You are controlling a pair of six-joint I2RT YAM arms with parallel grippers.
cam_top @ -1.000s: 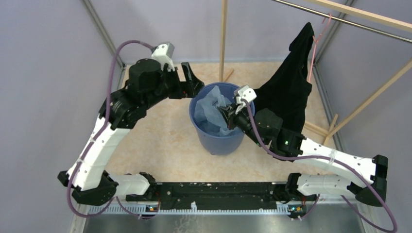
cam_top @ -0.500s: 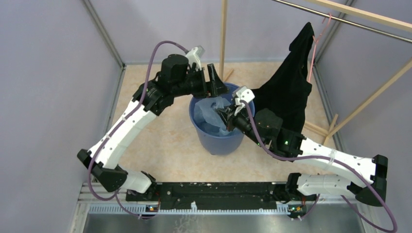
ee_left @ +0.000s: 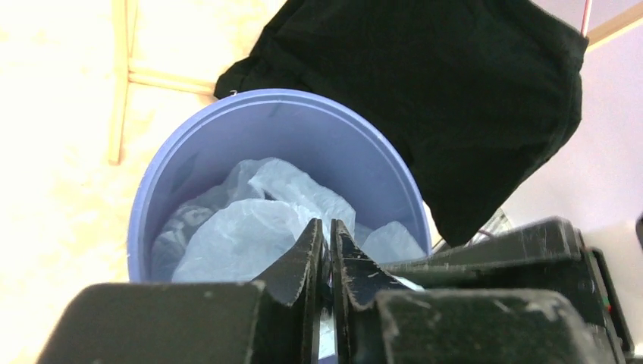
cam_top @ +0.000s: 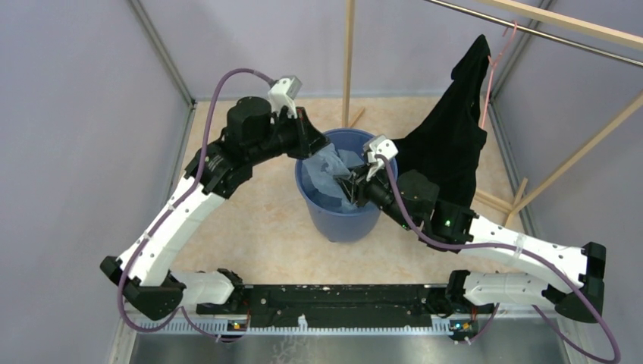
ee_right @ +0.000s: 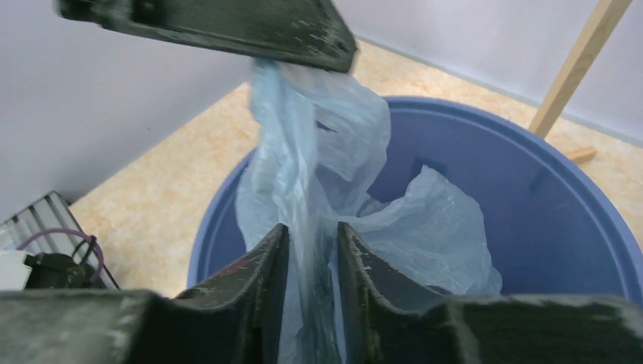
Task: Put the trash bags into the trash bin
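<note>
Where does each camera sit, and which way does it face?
Top external: above and behind, facing down; trash bin, left gripper, right gripper show.
Left wrist: on left arm, facing into the bin past its fingers.
Right wrist: on right arm, facing the trash bag between its fingers.
Shared: all see bin and bag.

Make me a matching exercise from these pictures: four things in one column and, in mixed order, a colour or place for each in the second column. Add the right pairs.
Things:
1. trash bag
2. trash bin
3. black garment
4. pink hanger

Colour or place:
a. solid blue, round, open at the top
b. hooked over the rail
c. light blue, partly inside the bin
d. hanging beside the bin, on the right arm's side

Pairs: 1-c, 2-a, 3-d, 4-b
</note>
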